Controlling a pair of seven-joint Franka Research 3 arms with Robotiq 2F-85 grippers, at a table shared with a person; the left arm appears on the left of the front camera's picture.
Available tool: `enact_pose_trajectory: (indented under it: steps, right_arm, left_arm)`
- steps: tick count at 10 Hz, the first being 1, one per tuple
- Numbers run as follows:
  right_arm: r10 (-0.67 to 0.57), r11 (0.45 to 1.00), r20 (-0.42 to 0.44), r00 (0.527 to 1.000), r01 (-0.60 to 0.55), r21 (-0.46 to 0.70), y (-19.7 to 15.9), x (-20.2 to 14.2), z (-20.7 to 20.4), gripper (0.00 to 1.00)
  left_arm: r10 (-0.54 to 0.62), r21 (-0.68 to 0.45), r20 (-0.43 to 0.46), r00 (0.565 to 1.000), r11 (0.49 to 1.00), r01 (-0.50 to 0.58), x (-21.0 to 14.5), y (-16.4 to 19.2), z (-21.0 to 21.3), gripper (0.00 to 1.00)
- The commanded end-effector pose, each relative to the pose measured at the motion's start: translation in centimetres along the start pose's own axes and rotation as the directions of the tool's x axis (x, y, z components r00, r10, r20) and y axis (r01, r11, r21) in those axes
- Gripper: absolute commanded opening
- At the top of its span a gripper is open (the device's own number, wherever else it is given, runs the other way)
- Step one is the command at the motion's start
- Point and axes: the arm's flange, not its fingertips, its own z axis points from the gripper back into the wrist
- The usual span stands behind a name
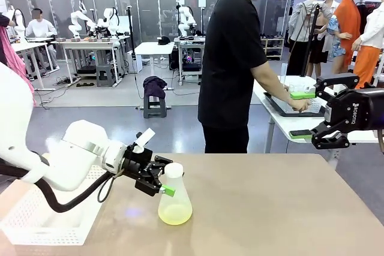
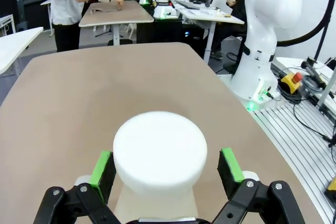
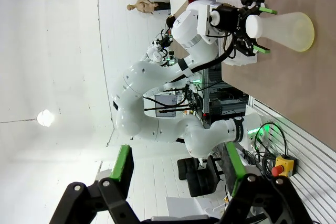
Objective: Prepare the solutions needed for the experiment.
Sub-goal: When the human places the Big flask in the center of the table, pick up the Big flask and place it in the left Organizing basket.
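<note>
Straddling the neck of the conical flask (image 1: 174, 196), your left claw (image 1: 157, 179) stands fully open, a green pad (image 2: 102, 168) on either side of the white mouth with a gap showing on both; nothing is gripped yet. The solutions (image 1: 175, 213), a shallow pale yellow layer, sit in the flask's wide base, below and just ahead of the fingertips, upright on the surface (image 1: 270, 208). Approaching at the narrow neck looks deliberate: it fits between the jaws and keeps the liquid low and steady. Your right claw (image 1: 311, 115) hangs well off to the side above the surface edge, jaws wide apart and empty, clear of the left arm's work.
</note>
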Motion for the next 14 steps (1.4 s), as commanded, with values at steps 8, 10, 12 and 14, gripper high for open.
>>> enact_pose_trajectory:
  steps: [8, 10, 12, 14]
  right_arm:
    - [-0.001, 1.0, 0.0, 1.0, 0.001, 0.009, 0.1, 0.1, 0.0, 0.85]
    - [-0.001, 1.0, 0.0, 1.0, 0.001, 0.009, 0.1, 0.1, 0.0, 0.85]
    - [-0.001, 1.0, 0.0, 1.0, 0.001, 0.009, 0.1, 0.1, 0.0, 0.85]
    - [-0.001, 1.0, 0.0, 1.0, 0.001, 0.009, 0.1, 0.1, 0.0, 0.85]
  left_arm:
    - [0.044, -0.039, 0.09, 0.995, 0.998, -0.041, -1.5, 1.8, -1.9, 0.62]
    - [0.044, -0.036, 0.091, 0.995, 0.999, -0.041, -1.6, 1.4, -1.6, 0.42]
    - [0.038, -0.031, 0.095, 0.995, 0.999, -0.035, -1.7, 1.2, -1.4, 0.23]
    - [0.037, -0.024, 0.101, 0.994, 0.999, -0.035, -1.7, 1.2, -1.1, 0.04]
